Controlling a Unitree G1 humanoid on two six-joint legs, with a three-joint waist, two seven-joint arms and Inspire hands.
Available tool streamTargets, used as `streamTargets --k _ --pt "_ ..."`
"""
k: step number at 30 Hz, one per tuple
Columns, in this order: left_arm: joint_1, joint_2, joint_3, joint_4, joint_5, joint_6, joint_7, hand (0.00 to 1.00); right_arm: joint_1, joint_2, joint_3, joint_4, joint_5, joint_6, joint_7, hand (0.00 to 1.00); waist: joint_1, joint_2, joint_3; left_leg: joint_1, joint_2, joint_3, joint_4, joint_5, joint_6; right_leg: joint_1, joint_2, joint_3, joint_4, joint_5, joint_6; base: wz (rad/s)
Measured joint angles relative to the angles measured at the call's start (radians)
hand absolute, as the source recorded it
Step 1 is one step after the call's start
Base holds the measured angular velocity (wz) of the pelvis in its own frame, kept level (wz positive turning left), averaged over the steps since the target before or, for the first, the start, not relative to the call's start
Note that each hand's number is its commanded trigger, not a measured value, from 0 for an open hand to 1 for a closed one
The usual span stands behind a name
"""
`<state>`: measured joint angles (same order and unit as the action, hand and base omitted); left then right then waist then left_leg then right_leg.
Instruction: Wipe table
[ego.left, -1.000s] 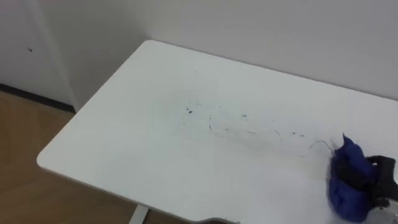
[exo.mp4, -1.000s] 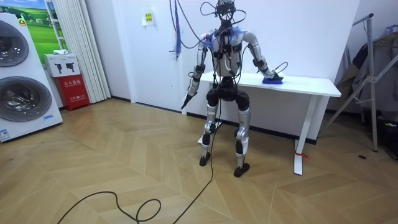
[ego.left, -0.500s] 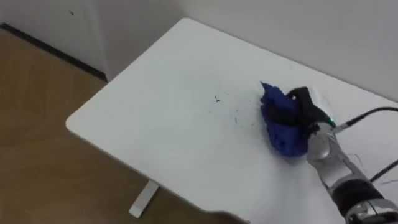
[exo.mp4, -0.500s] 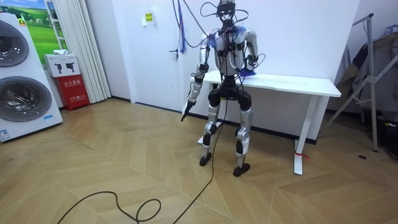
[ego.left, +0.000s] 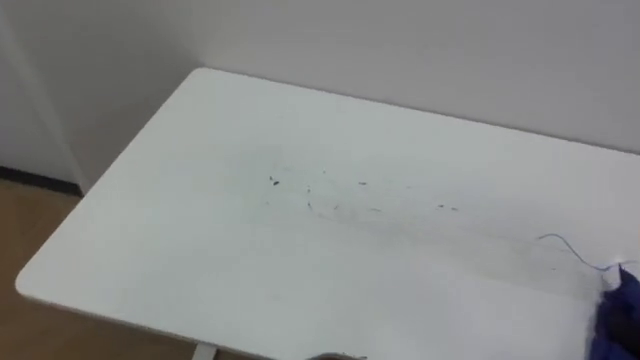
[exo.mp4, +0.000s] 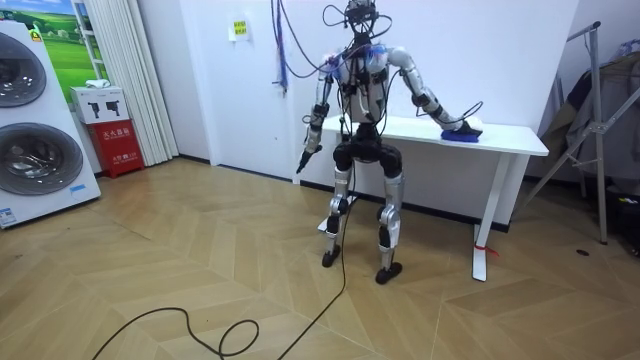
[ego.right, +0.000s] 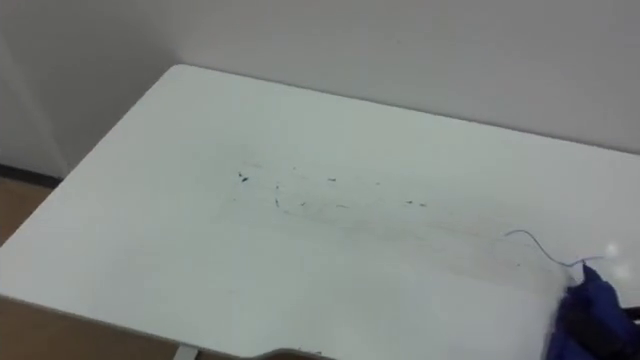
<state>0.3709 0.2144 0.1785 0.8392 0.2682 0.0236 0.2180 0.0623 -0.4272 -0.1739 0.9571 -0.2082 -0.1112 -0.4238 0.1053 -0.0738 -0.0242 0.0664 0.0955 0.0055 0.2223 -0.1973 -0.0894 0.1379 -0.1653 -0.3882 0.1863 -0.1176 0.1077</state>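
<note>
Counter (ego.left: 150, 250): dark scribbles (ego.left: 320, 195) mid-surface | blue cloth (ego.right: 590, 315) at your right edge | right hand (exo.mp4: 458, 125) on it, grip you cannot tell | wood floor (exo.mp4: 200, 250).

Robot upright on both legs, feet apart, back to room camera. Right arm lifted away from torso and stretched far out to own right, elbow almost straight, forearm sloping down to right hand (exo.mp4: 462, 125). That hand sits below shoulder level, well clear of body. Left arm down at side, elbow slightly bent, forearm angled outward. Left hand (exo.mp4: 304, 160) hangs beside hip, idle.
</note>
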Motion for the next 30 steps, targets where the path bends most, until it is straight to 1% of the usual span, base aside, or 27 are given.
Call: streamTargets --k 1,2,3,4,5,6,7,8,9,10,11,12,14,15,16,17,18,19,20,21,22,23,24,25,26,29,30 --pt "-0.021 -0.005 -0.026 0.021 0.000 0.008 0.001 0.00 -0.043 0.009 0.033 -0.008 0.001 0.047 0.001 1.00 0.037 0.004 0.0009 0.001 0.011 0.031 0.000 0.000 -0.001 -0.021 0.007 0.025 0.002 0.012 -0.008 -0.84" --pt "-0.027 -0.012 -0.045 0.036 -0.001 0.015 0.004 0.00 -0.120 0.020 0.090 -0.017 0.000 0.101 0.013 1.00 0.070 0.008 0.0031 0.000 0.017 0.043 -0.003 0.001 -0.002 -0.046 0.016 0.030 0.003 0.027 -0.018 -0.95" --pt "-0.029 -0.015 -0.053 0.043 -0.002 0.018 0.004 0.00 -0.162 0.038 0.129 -0.028 -0.006 0.124 0.026 1.00 0.086 0.011 0.0056 -0.002 0.019 0.043 -0.005 0.001 -0.002 -0.058 0.021 0.030 0.003 0.036 -0.025 -0.90" --pt "-0.029 -0.018 -0.070 0.063 -0.001 0.023 0.000 0.00 -0.266 0.069 0.207 -0.043 -0.054 0.155 0.064 1.00 0.106 0.017 0.0149 -0.006 0.020 0.032 -0.006 0.001 -0.002 -0.078 0.030 0.029 0.003 0.047 -0.035 -0.69" --pt "-0.032 -0.022 -0.075 0.074 -0.002 0.030 -0.019 0.00 -0.374 0.104 0.295 -0.050 -0.099 0.168 0.109 1.00 0.135 0.021 0.0222 -0.023 0.020 0.015 -0.006 0.001 -0.002 -0.106 0.037 0.029 0.009 0.052 -0.044 -0.48" --pt "-0.037 -0.024 -0.075 0.076 -0.001 0.035 -0.030 0.00 -0.425 0.115 0.335 -0.060 -0.121 0.167 0.133 1.00 0.152 0.021 0.0275 -0.036 0.020 0.004 -0.006 0.002 -0.003 -0.119 0.039 0.028 0.010 0.052 -0.046 0.00" --pt "-0.048 -0.024 -0.076 0.086 -0.001 0.040 -0.042 0.00 -0.522 0.132 0.381 -0.068 -0.149 0.157 0.169 1.00 0.182 0.019 0.0370 -0.066 0.019 -0.024 -0.005 0.015 -0.007 -0.142 0.045 0.026 0.013 0.047 -0.051 0.43" --pt "-0.052 -0.024 -0.077 0.087 -0.001 0.053 -0.060 0.00 -0.614 0.135 0.390 -0.062 -0.158 0.148 0.190 1.00 0.207 0.023 0.0421 -0.094 0.018 -0.054 -0.004 0.028 -0.014 -0.154 0.046 0.000 0.011 0.041 -0.052 0.64" --pt "-0.046 -0.023 -0.077 0.086 -0.001 0.060 -0.065 0.00 -0.652 0.133 0.389 -0.056 -0.158 0.144 0.194 1.00 0.217 0.025 0.0413 -0.103 0.016 -0.075 -0.004 0.033 -0.015 -0.154 0.045 -0.022 0.004 0.041 -0.052 0.84" --pt "-0.024 -0.016 -0.075 0.087 0.002 0.075 -0.076 0.00 -0.699 0.122 0.389 -0.052 -0.152 0.130 0.195 1.00 0.241 0.029 0.0420 -0.108 0.012 -0.103 -0.014 0.047 -0.013 -0.148 0.045 -0.042 -0.006 0.042 -0.056 0.89" --pt "0.012 -0.005 -0.064 0.087 0.002 0.085 -0.077 0.00 -0.711 0.119 0.386 -0.035 -0.143 0.115 0.195 1.00 0.254 0.027 0.0408 -0.094 0.005 -0.131 -0.032 0.059 -0.010 -0.127 0.045 -0.048 -0.010 0.033 -0.052 1.02" --pt "0.054 -0.001 -0.052 0.089 0.003 0.097 -0.078 0.00 -0.710 0.116 0.371 -0.017 -0.147 0.106 0.195 1.00 0.253 0.023 0.0390 -0.086 -0.003 -0.148 -0.035 0.060 -0.010 -0.097 0.040 -0.069 -0.016 0.020 -0.043 0.85" --pt "0.092 -0.003 -0.025 0.089 0.008 0.115 -0.086 0.00 -0.649 0.100 0.334 0.013 -0.155 0.104 0.188 1.00 0.253 0.012 0.0381 -0.082 -0.015 -0.149 -0.034 0.060 -0.007 -0.064 0.025 -0.097 -0.014 0.001 -0.026 0.73" --pt "0.099 -0.007 -0.019 0.089 0.007 0.121 -0.090 0.00 -0.626 0.096 0.325 0.030 -0.154 0.104 0.186 1.00 0.253 0.011 0.0380 -0.079 -0.018 -0.152 -0.034 0.060 -0.006 -0.055 0.021 -0.103 -0.014 -0.002 -0.022 0.61" --pt "0.104 -0.008 -0.014 0.089 0.007 0.127 -0.097 0.00 -0.556 0.090 0.301 0.073 -0.150 0.103 0.185 1.00 0.245 0.005 0.0387 -0.077 -0.026 -0.153 -0.034 0.060 -0.004 -0.042 0.013 -0.114 -0.014 -0.008 -0.012 0.52" --pt "0.104 -0.009 -0.014 0.086 0.007 0.127 -0.098 0.00 -0.476 0.090 0.242 0.094 -0.117 0.061 0.157 1.00 0.222 0.001 0.0383 -0.077 -0.035 -0.157 -0.034 0.060 0.001 -0.030 0.005 -0.117 -0.015 -0.013 -0.005 0.45" --pt "0.105 -0.013 -0.009 0.085 0.007 0.127 -0.098 0.00 -0.440 0.086 0.217 0.083 -0.120 0.040 0.133 1.00 0.204 0.000 0.0374 -0.073 -0.039 -0.154 -0.033 0.060 0.002 -0.027 0.001 -0.114 -0.013 -0.016 -0.001 0.24" --pt "0.104 -0.022 0.016 0.077 0.007 0.124 -0.097 0.00 -0.392 0.074 0.173 0.087 -0.133 0.017 0.112 1.00 0.164 -0.004 0.0375 -0.065 -0.042 -0.129 -0.031 0.060 0.005 -0.016 -0.006 -0.115 -0.013 -0.019 0.004 0.00" --pt "0.104 -0.021 0.037 0.075 0.008 0.108 -0.092 0.00 -0.337 0.063 0.122 0.093 -0.133 -0.001 0.093 1.00 0.118 -0.006 0.0362 -0.056 -0.043 -0.107 -0.029 0.052 0.016 -0.005 -0.010 -0.108 -0.013 -0.024 0.009 -0.08" --pt "0.100 -0.019 0.048 0.075 0.008 0.098 -0.090 0.00 -0.299 0.054 0.099 0.093 -0.131 -0.011 0.084 1.00 0.102 -0.012 0.0324 -0.052 -0.043 -0.095 -0.027 0.049 0.019 -0.002 -0.012 -0.104 -0.013 -0.026 0.011 -0.18" --pt "0.087 -0.016 0.065 0.073 0.009 0.076 -0.086 0.00 -0.229 0.040 0.045 0.093 -0.114 -0.022 0.073 1.00 0.070 -0.021 0.0244 -0.045 -0.044 -0.074 -0.019 0.040 0.023 0.002 -0.017 -0.101 -0.008 -0.028 0.013 -0.31" --pt "0.072 -0.015 0.079 0.072 0.009 0.054 -0.079 0.00 -0.149 0.020 -0.008 0.093 -0.084 -0.032 0.064 1.00 0.045 -0.022 0.0180 -0.030 -0.042 -0.058 -0.015 0.024 0.026 0.005 -0.020 -0.091 0.005 -0.032 0.016 -0.34" --pt "0.067 -0.013 0.083 0.068 0.008 0.046 -0.076 0.00 -0.111 0.006 -0.028 0.093 -0.061 -0.032 0.060 1.00 0.035 -0.021 0.0168 -0.021 -0.041 -0.049 -0.014 0.016 0.027 0.010 -0.021 -0.083 0.009 -0.032 0.016 -0.51" --pt "0.061 -0.004 0.086 0.064 0.008 0.030 -0.075 0.00 -0.044 -0.015 -0.068 0.095 -0.017 -0.032 0.056 1.00 0.027 -0.017 0.0144 -0.010 -0.035 -0.025 0.001 -0.004 0.029 0.012 -0.021 -0.076 0.020 -0.032 0.016 -0.60" --pt "0.058 0.008 0.092 0.061 0.008 0.022 -0.073 0.00 0.017 -0.034 -0.102 0.095 0.017 -0.030 0.055 1.00 0.007 -0.011 0.0112 -0.004 -0.028 -0.006 0.024 -0.025 0.030 0.021 -0.020 -0.076 0.021 -0.032 0.016 -0.61" --pt "0.055 0.030 0.075 0.030 0.008 0.022 -0.060 0.00 0.108 -0.048 -0.138 0.080 0.076 -0.023 0.026 1.00 -0.027 -0.007 0.0104 0.004 -0.014 0.032 0.061 -0.049 0.032 0.021 -0.019 -0.069 0.043 -0.029 0.012 -0.44" --pt "0.053 0.031 0.068 0.028 0.008 0.022 -0.053 0.00 0.109 -0.047 -0.138 0.078 0.086 -0.017 0.021 1.00 -0.028 -0.007 0.0108 0.009 -0.012 0.040 0.066 -0.052 0.033 0.020 -0.019 -0.059 0.048 -0.029 0.011 -0.40"
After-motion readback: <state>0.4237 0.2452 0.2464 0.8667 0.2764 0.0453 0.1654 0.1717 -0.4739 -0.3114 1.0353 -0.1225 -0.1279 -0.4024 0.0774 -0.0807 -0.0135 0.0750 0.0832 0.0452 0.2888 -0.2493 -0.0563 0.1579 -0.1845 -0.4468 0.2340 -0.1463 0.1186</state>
